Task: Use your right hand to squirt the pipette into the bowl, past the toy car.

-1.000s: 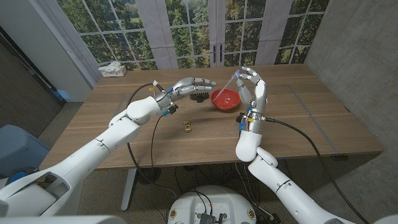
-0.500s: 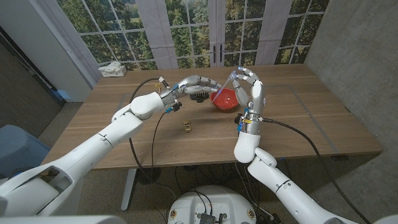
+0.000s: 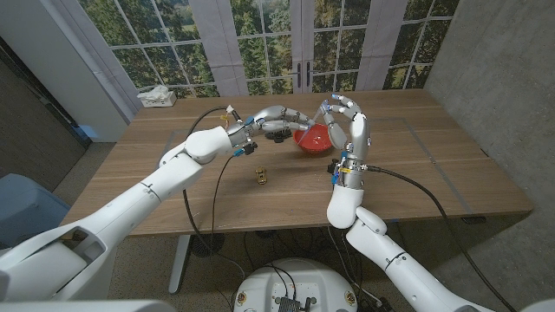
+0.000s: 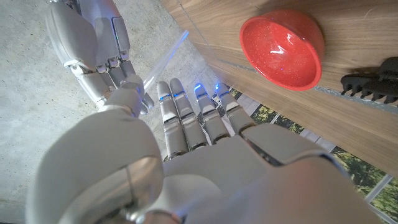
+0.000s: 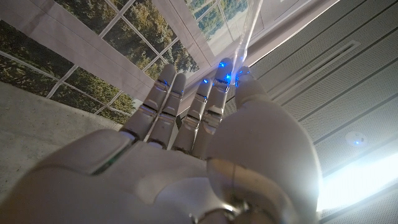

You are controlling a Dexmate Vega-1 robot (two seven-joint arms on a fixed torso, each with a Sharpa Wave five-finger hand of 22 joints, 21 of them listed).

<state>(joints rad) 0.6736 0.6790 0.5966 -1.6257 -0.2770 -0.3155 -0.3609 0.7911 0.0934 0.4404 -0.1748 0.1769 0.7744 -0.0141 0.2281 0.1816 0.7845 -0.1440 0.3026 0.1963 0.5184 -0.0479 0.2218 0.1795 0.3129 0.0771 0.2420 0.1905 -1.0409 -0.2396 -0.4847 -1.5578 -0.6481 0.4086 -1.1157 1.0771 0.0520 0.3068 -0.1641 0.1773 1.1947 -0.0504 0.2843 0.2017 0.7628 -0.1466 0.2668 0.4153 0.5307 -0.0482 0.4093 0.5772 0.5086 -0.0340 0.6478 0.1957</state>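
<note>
Left hand (image 3: 279,115) moved closer, fingers together, empty; right hand (image 3: 349,122) pinches pipette (image 4: 165,60) over bowl (image 3: 314,138).

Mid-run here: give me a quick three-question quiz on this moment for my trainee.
1. True or false: the right hand holds the pipette.
2. What lies on the table nearest the robot? A) red bowl B) toy car C) black comb-like item
3. Fill in: the left hand hovers beside the ____ bowl, holding nothing.

Key: 1 true; 2 B; 3 red.
</note>
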